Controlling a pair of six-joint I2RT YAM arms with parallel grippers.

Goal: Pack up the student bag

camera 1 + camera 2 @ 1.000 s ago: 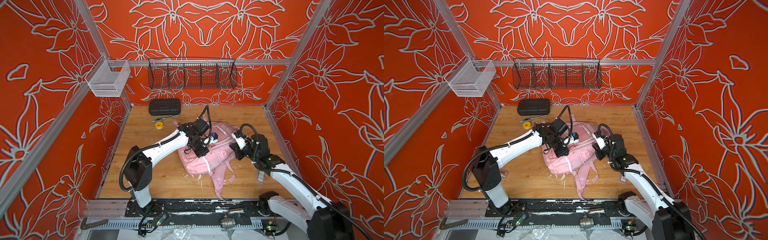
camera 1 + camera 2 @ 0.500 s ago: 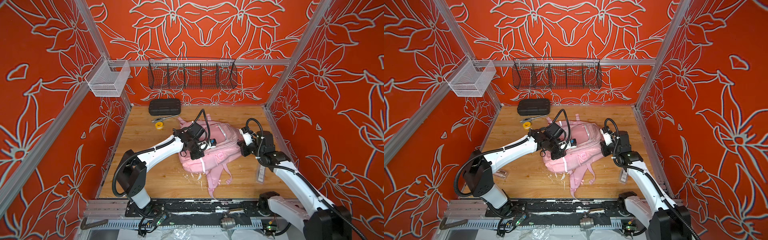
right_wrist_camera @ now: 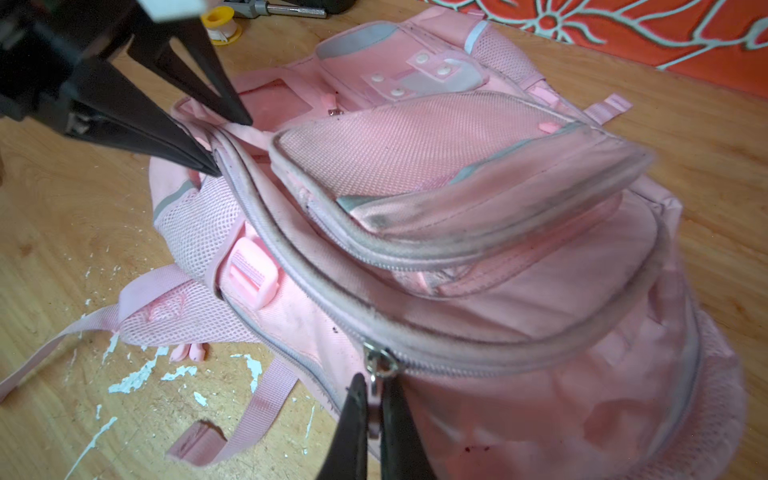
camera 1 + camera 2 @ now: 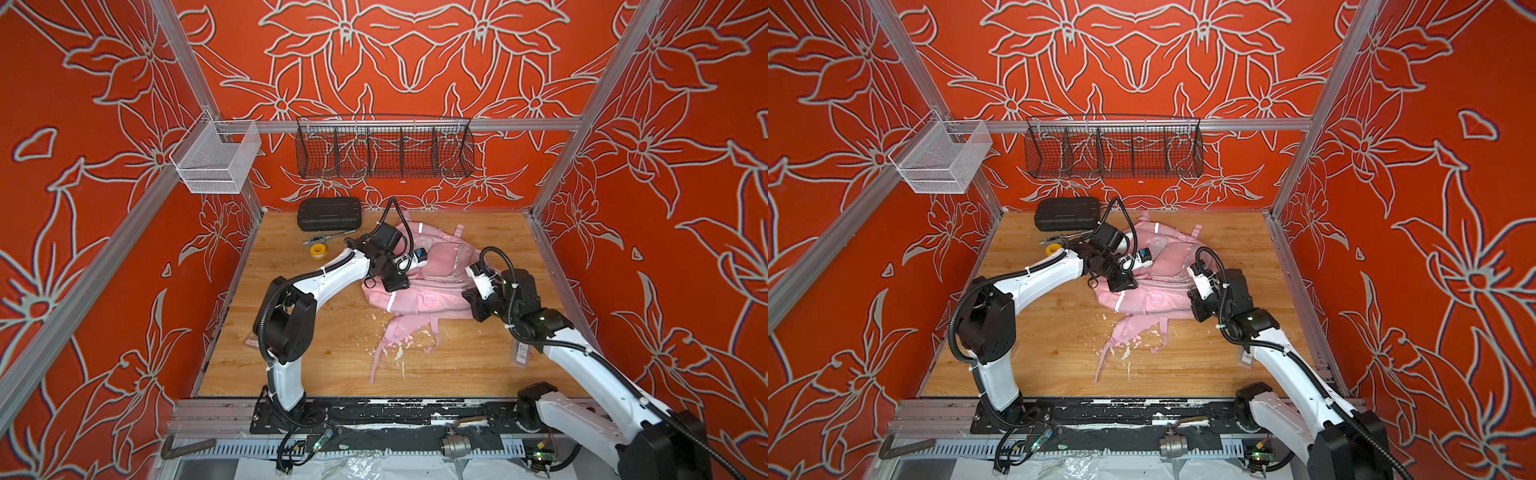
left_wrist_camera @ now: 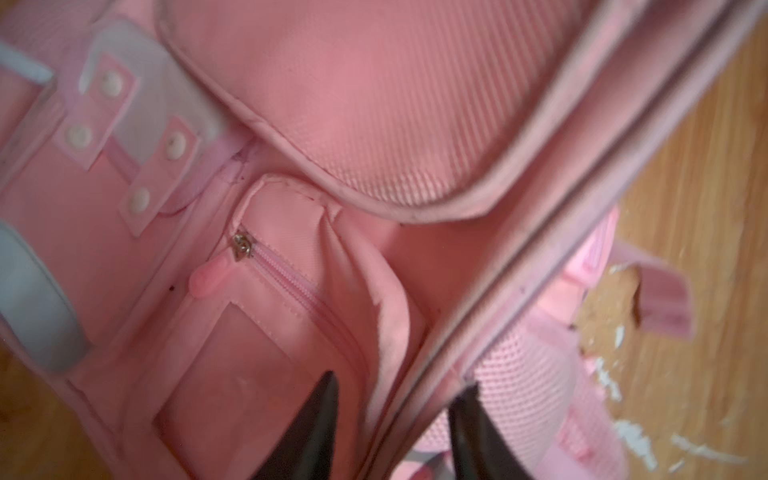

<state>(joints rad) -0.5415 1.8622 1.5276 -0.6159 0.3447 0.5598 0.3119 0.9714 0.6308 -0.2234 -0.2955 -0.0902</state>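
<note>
The student bag, pale pink with grey-white zip trims, lies on the wooden floor in both top views, its straps trailing toward the front. My left gripper is open at the bag's left end. Its dark fingers straddle the bag's zipped rim, and one tip touches that rim. My right gripper is shut on the metal zipper pull of the main zip at the bag's right end. A mesh front pocket bulges upward.
A black ribbed case, a metal tool and a yellow tape roll lie at the back left. A black wire basket and a white mesh basket hang on the walls. White flakes dot the floor; a tag lies under the right arm.
My left gripper's jaws have gone from shut to apart on the bag's rim. The bag and my left wrist have shifted a little on the floor. The right gripper stays shut.
</note>
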